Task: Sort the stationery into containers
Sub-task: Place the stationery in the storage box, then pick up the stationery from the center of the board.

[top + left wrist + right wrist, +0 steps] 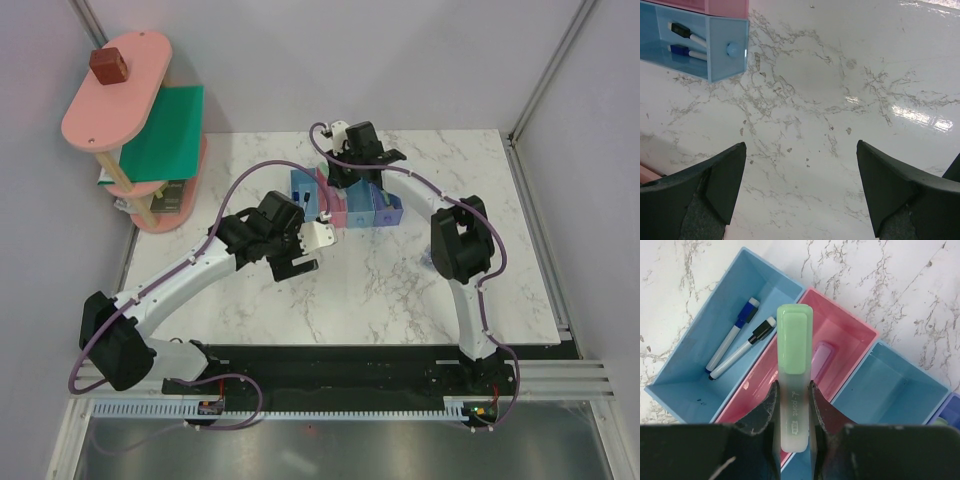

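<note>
My right gripper (pixel 792 400) is shut on the mint-green highlighter (pixel 794 355) and holds it over the pink bin (pixel 852 327). A pink-lilac bar (pixel 823 359) lies in that bin. Two white markers (pixel 732 342) with dark caps lie in the blue bin (pixel 675 382), which also shows in the left wrist view (pixel 727 60). The light blue bin (pixel 890 385) looks empty, and the purple-blue bin (pixel 951 412) is cut off at the edge. My left gripper (pixel 800 165) is open and empty over bare marble in front of the bin row (pixel 350 208). I see no tan block, but a purple-blue bundle shows on the table at the right, partly hidden by my right arm.
A pink-and-green tiered shelf (pixel 140 130) stands at the back left with a brown cube (pixel 108 66) on top. Walls close the back and left. A metal post (pixel 545 85) runs along the right side of the marble table (pixel 400 290).
</note>
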`<act>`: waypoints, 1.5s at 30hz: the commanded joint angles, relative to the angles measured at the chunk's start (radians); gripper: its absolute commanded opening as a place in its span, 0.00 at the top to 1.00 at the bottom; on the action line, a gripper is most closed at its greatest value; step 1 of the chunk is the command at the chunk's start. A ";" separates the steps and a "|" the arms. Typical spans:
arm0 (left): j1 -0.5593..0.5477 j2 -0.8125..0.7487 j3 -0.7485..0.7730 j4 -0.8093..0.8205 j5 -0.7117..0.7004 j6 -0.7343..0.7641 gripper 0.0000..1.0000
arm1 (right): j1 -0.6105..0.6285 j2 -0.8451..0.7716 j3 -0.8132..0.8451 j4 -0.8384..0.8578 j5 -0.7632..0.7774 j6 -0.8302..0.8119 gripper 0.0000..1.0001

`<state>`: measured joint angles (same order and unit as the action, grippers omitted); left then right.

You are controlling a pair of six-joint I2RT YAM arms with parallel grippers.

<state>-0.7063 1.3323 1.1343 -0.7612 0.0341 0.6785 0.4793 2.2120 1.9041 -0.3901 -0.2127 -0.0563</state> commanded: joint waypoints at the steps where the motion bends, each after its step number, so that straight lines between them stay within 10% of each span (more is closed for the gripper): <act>1: 0.001 -0.010 0.036 -0.001 0.021 0.007 0.03 | 0.016 0.009 -0.011 0.050 -0.010 -0.010 0.94; 18: 0.001 -0.007 0.079 -0.004 0.004 0.046 0.03 | 0.030 -0.077 -0.071 0.031 0.044 -0.112 0.38; 31: 0.002 0.021 0.170 -0.015 -0.027 -0.011 0.02 | 0.010 -0.454 -0.207 -0.160 0.151 -0.442 0.28; 45: 0.002 0.019 0.203 -0.066 0.010 0.006 0.01 | -0.323 -0.816 -0.669 -0.676 0.087 -1.037 0.19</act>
<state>-0.7063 1.3495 1.2789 -0.8089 0.0299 0.6827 0.1524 1.4990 1.3674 -0.8833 -0.1017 -0.8608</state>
